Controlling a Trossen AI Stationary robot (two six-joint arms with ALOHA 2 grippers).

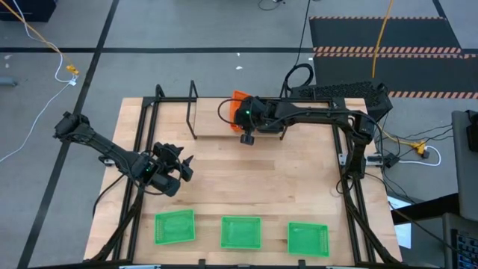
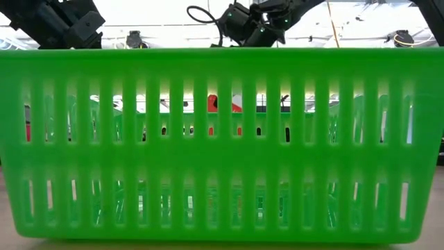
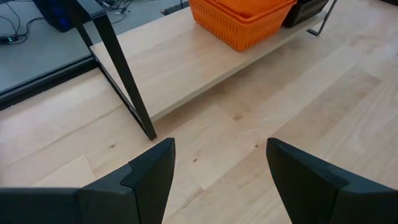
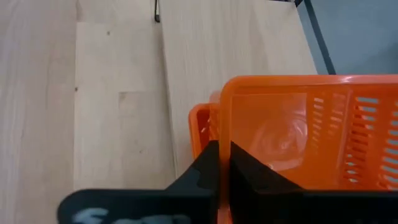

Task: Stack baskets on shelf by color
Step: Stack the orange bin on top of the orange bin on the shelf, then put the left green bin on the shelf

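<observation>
Three green baskets (image 1: 175, 226), (image 1: 241, 232), (image 1: 308, 238) rest flat on the table along its near edge; the middle one (image 2: 222, 139) fills the low view. The shelf (image 1: 193, 112) stands at the table's far side. On it are stacked orange baskets (image 3: 242, 18) with a black basket (image 3: 308, 9) beside them. My right gripper (image 1: 246, 127) is over the shelf, shut on the top orange basket (image 4: 305, 130). My left gripper (image 1: 179, 168) hovers open and empty over the left middle of the table; it also shows in its wrist view (image 3: 221, 168). My right gripper pinches the top orange basket's short end wall (image 4: 225, 118) at its rim, one finger inside the basket and one outside. The fingers come from above, pointing down. The basket is tilted over another orange basket (image 4: 199, 127); whether it rests in it, I cannot tell.
The shelf's upright black end bar (image 1: 193, 104) stands left of the orange baskets, with bare shelf board (image 3: 186, 68) between them. The black table frame (image 1: 142, 127) runs along both sides. Bare wood lies between the shelf and the green baskets.
</observation>
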